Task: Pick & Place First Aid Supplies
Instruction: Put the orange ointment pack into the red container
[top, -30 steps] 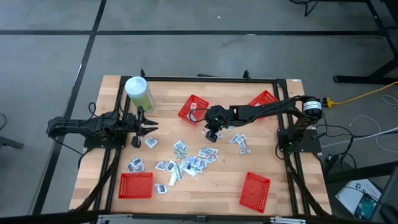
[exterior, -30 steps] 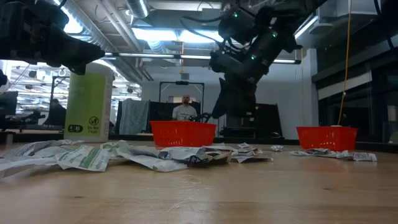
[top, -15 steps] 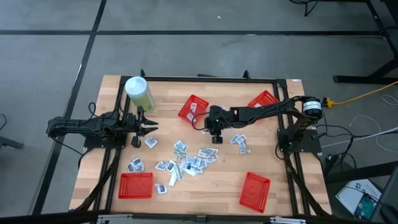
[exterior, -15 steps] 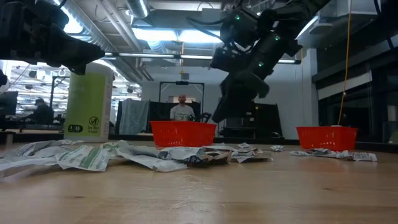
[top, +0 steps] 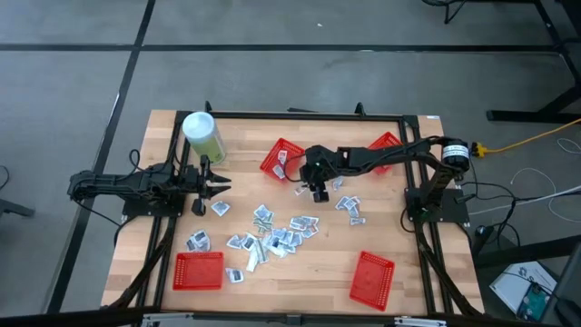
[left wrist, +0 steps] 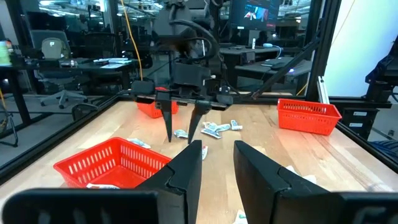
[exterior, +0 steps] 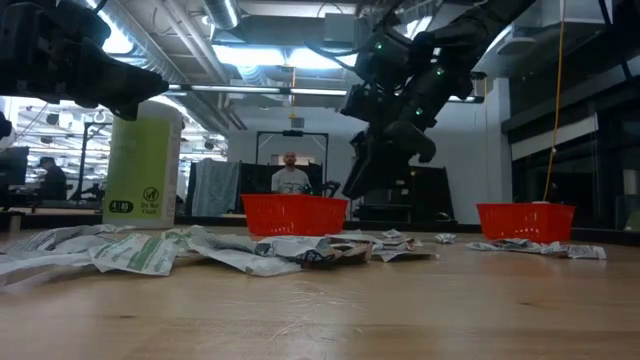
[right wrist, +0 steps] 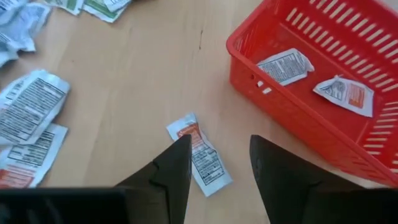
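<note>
hovering over the mid-back of the table (top: pixel 363 245), the right gripper (top: pixel 319 193) now sits nearer the red basket (top: pixel 282 156) than 1 s ago, w/ the arm folded back a bit toward its base. its fingers (right wrist: pixel 171 167) stand apart w/ nothing between them; a sec ago they were shut. right wrist view shows a small white packet w/ an orange mark (right wrist: pixel 199 155) lying flat on the wood just beside the basket wall (right wrist: pixel 292 118), below the open fingers, not in the basket. two packets (right wrist: pixel 283 65) (right wrist: pixel 344 92) lie inside that basket.

low view: the right gripper (exterior: pixel 372 178) hangs above the table, at about the same height & more tucked than before, a person in the room behind it.

left gripper (top: pixel 218 183) is unchanged, parked at the left side near the pale-green canister (top: pixel 202 135); its fingers (left wrist: pixel 188 168) are parted w/ a gap, holding nothing.

rest of the first aid supplies (top: pixel 277 233) are still scattered mid-table, same layout as earlier, w/ a few near the right side (top: pixel 349 207). other red baskets at front left (top: pixel 198 270), front right (top: pixel 372 276) & back right (top: pixel 385 145) haven't moved.
</note>
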Action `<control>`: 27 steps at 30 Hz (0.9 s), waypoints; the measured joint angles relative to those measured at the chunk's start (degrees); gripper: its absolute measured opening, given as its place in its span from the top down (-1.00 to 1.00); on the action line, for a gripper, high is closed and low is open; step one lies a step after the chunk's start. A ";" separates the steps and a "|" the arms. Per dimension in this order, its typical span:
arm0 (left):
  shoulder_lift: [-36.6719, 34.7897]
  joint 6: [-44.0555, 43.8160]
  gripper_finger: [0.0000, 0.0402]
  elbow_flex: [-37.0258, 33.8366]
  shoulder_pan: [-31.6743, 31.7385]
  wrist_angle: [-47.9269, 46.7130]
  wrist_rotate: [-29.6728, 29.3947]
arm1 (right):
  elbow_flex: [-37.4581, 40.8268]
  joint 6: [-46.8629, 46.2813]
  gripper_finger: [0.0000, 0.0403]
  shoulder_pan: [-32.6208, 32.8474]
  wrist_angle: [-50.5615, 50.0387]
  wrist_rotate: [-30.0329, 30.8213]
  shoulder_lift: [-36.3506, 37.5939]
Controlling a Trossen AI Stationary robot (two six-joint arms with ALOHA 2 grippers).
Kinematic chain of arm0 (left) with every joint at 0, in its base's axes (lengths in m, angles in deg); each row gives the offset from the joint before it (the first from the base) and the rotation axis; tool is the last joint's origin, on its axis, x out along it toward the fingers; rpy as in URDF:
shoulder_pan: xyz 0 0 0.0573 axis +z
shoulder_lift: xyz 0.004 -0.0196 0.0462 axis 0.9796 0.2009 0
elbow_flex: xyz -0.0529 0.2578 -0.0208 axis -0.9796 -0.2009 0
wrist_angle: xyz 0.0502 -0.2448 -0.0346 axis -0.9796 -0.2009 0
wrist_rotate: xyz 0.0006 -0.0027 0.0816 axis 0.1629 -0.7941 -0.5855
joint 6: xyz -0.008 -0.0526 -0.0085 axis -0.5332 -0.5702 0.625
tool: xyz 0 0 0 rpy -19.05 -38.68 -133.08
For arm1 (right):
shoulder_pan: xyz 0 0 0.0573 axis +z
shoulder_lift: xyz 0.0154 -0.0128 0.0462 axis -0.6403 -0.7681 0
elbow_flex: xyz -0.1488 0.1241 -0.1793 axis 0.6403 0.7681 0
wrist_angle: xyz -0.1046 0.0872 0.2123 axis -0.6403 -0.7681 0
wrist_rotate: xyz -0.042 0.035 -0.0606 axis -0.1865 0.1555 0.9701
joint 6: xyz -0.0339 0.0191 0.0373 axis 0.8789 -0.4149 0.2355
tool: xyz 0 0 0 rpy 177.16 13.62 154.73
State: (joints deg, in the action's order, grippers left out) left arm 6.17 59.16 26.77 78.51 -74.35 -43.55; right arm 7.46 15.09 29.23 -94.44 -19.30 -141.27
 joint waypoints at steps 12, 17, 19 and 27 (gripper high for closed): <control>0.01 0.00 0.56 0.01 0.00 0.00 0.00 | 0.02 0.25 0.19 -0.89 4.09 1.47 -8.10; 0.02 0.00 0.56 -0.01 0.00 0.01 0.00 | 0.00 -0.35 0.20 -1.75 5.14 1.13 -8.94; 0.00 0.00 0.56 0.01 0.00 0.00 0.00 | 0.00 -1.31 0.23 -2.28 4.66 -0.16 -8.94; -0.01 0.00 0.56 0.01 0.00 0.00 0.00 | 0.00 -2.85 0.69 -3.20 3.43 -3.85 -8.98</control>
State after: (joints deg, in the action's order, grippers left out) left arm 6.16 59.16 26.78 78.51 -74.35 -43.55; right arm 7.46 12.24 26.03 -91.01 -23.15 -150.26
